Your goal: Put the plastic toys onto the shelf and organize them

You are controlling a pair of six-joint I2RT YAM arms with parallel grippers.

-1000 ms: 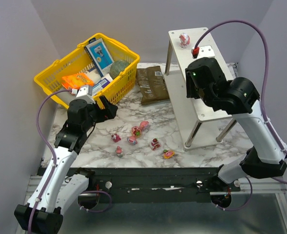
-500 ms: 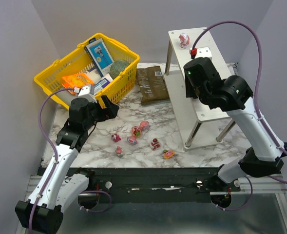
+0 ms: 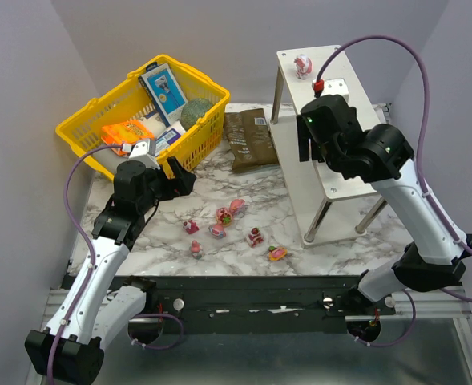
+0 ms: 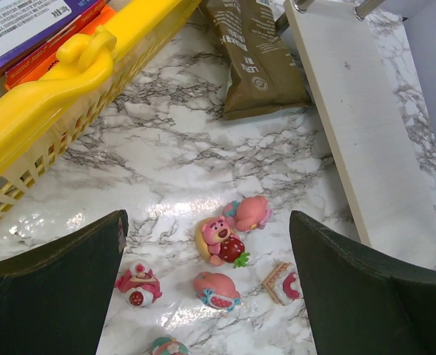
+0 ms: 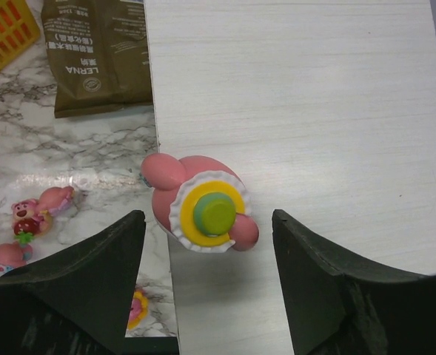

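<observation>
- The pink toy (image 5: 203, 211), with its yellow-and-green disc, looks like hard, light moulded plastic. It is stiff, smooth and rounded, so it would likely slip or roll if pinched on its bulges.
- I would take it across the flatter sides of the body, beneath the frilled disc.
- The right gripper (image 5: 206, 216) has its jaws apart, with a gap showing on either side of the toy. It clamps nothing.
- The toy sits directly between the fingers, at the edge of the shelf (image 5: 314, 111) toward the left arm. One pink ear juts out over the worktop (image 5: 92, 148).
- The left gripper (image 4: 206, 216) is spread wide and empty. The pink bear toy (image 4: 219, 240) lies on the worktop beneath it, between the fingers, with other small toys close around.
</observation>
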